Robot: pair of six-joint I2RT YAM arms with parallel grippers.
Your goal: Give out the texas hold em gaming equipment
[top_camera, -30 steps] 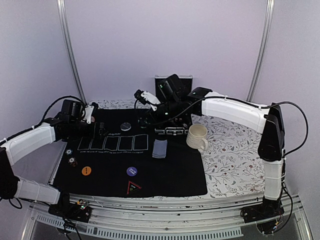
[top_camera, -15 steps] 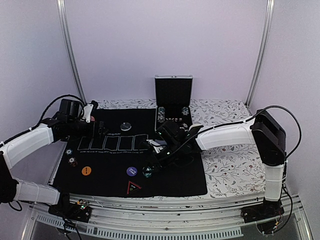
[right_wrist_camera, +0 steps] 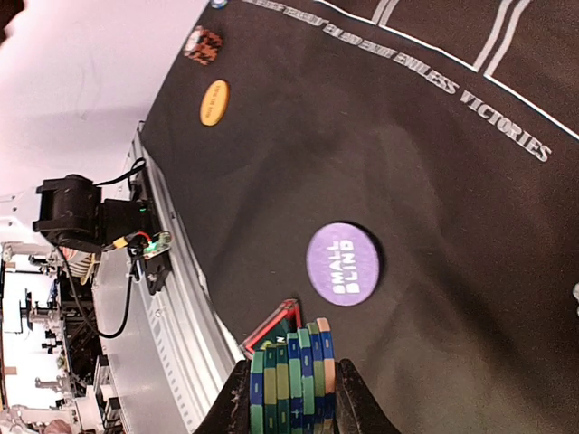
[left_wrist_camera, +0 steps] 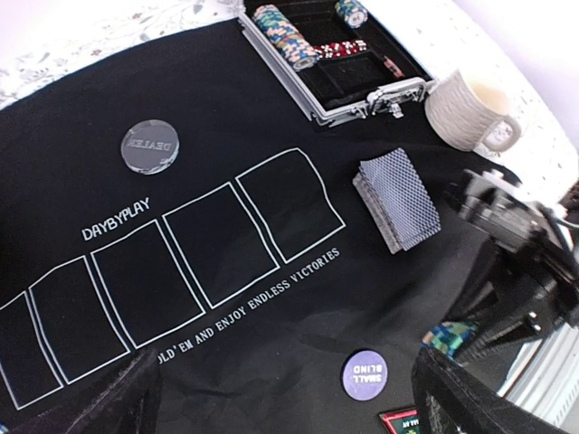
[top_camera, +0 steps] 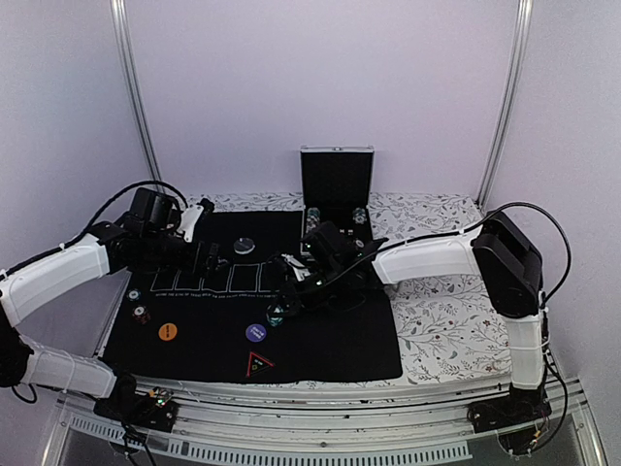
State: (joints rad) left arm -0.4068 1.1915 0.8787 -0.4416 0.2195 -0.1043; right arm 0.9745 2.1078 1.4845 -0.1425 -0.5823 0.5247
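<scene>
Right wrist view looks down on the near part of the black felt mat. There the right jaws pinch a stack of blue, green and tan edged poker chips. The frame's bottom edge cuts the stack off, so the chips cannot be counted, nor can I tell whether they touch the felt. Just beside the stack lie a red-edged triangular card, half hidden behind the chips, and one round purple button lettered SMALL BLIND. Further left sit one round orange button, its lettering too small to read, and a red-and-black loose chip. The top external view adds a bluish loose chip beside that one, making two at the mat's left edge.

The left jaws stand spread wide, gripping nothing, above the white outlined card boxes. Four boxes show whole and a fifth is cut off.

Only the left wrist view shows the single deck of small blue-grey-backed playing cards and the cream ceramic mug. From above, the white right arm covers both.

Beyond the boxes lies one grey round DEALER button. At the mat's far edge an open silver-rimmed black case holds a row of chips, a second smaller group, and red pieces too small to identify. All of this rests on the floral-patterned counter.
</scene>
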